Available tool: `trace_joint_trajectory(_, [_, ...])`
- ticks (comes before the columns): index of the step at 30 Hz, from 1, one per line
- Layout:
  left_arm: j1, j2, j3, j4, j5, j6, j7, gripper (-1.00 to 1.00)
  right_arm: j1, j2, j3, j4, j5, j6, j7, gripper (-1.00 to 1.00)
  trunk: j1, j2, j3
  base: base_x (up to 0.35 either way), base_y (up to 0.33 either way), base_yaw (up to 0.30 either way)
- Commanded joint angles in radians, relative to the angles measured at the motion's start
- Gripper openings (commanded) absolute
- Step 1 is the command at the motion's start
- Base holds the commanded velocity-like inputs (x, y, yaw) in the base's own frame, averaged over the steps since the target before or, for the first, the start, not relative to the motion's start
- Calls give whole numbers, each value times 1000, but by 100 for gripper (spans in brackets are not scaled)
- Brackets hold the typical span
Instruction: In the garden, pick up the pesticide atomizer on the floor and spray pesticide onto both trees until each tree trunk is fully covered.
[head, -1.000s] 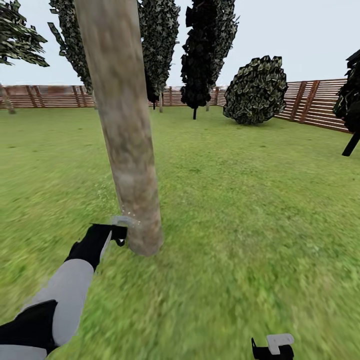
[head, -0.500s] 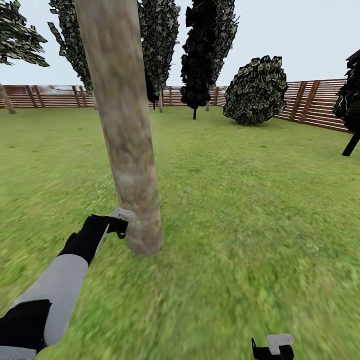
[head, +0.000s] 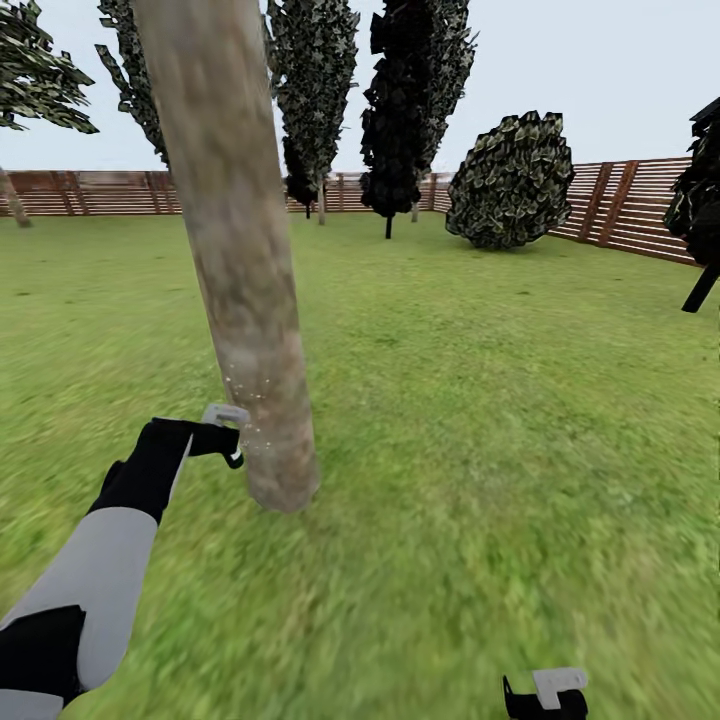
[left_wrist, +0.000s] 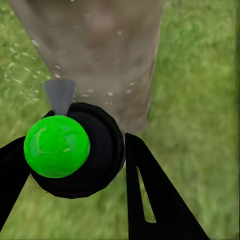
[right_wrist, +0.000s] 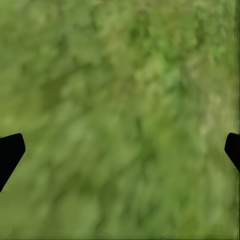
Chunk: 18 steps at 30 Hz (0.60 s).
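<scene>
The left gripper (left_wrist: 75, 165) has its two black fingers (left_wrist: 150, 195) closed around the pesticide atomizer (left_wrist: 82, 150), a round dark bottle whose top reads bright green in the left wrist view, with a grey nozzle pointing at the tree trunk (head: 235, 250). Pale droplets speckle the bark just beside the nozzle, low on the trunk. In the head view the left gripper sits right against the trunk's lower part, above the lawn (head: 480, 420). The risk, as I judge it, is twofold: so close, the gripper or nozzle may bump the bark and twist the bottle in the grip, and spraying from one low spot may leave the upper and far sides uncovered. The right gripper (right_wrist: 120, 150), well away from the trunk, hangs over grass with fingers spread and empty.
</scene>
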Motion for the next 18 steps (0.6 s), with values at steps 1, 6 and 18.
trace_joint_trajectory(1, [0,0,1,0,1,0,0,-100,0,0,0,0,0,0,0,100,0,0,0,0,-265,90])
trace_joint_trajectory(6, [3,-1,1,0,-2,-1,3,-100,0,1,0,0,0,0,0,100,0,0,0,0,-271,236])
trace_joint_trajectory(18, [4,-1,0,-1,-4,0,5,-100,0,2,0,0,1,0,2,100,0,0,0,48,-273,203])
